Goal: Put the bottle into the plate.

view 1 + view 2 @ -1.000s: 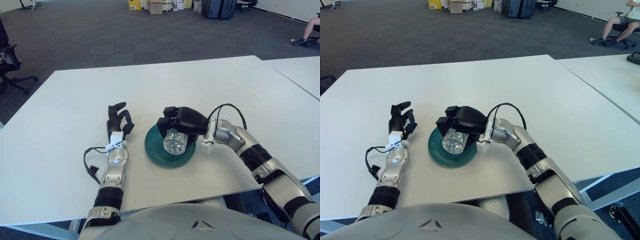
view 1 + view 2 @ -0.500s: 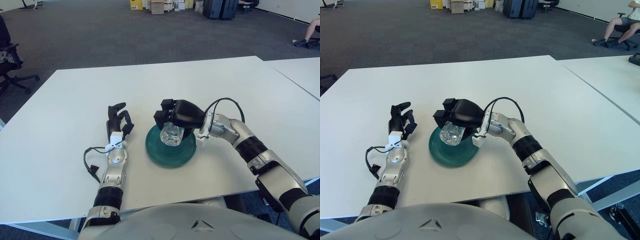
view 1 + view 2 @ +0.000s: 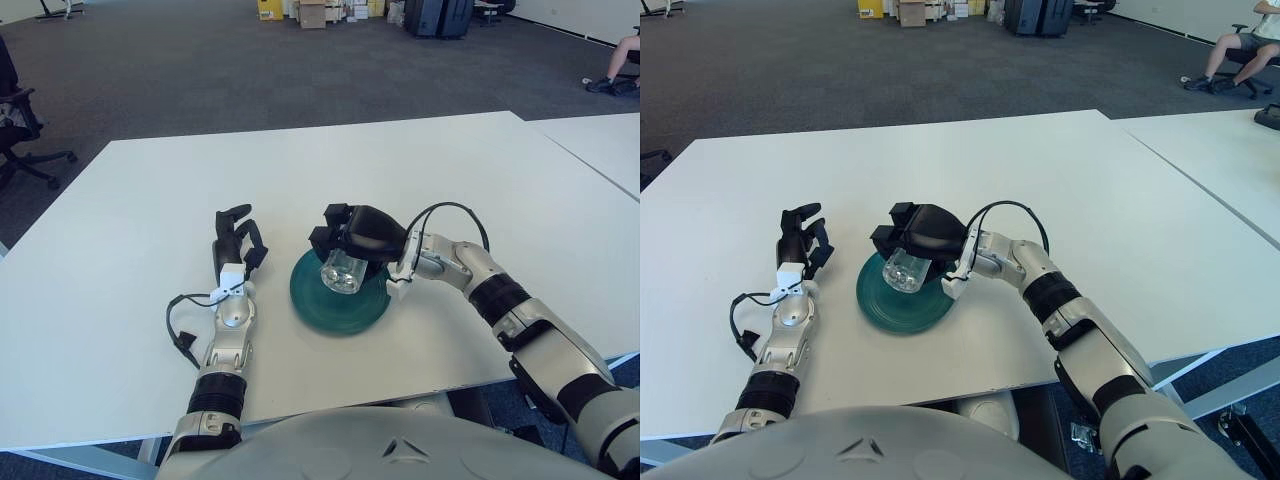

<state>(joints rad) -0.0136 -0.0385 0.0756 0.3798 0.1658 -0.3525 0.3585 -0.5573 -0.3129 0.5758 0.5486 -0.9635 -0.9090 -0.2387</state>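
A clear plastic bottle (image 3: pixel 342 269) is held tilted, its base toward me, just over the dark green plate (image 3: pixel 340 295) in the middle of the white table. My right hand (image 3: pixel 352 238) is shut on the bottle from the right, black fingers wrapped round its upper part. I cannot tell whether the bottle touches the plate. My left hand (image 3: pixel 236 238) shows on the table to the left of the plate, fingers pointing away from me and holding nothing.
The white table (image 3: pixel 150 190) stretches well beyond the plate on every side. A second white table (image 3: pixel 600 140) stands at the right. Grey carpet, an office chair (image 3: pixel 20 130) and boxes (image 3: pixel 310 12) lie beyond.
My right hand with the bottle first rose and shifted toward the plate's far edge, then came back down slightly over the plate. The left hand stayed still.
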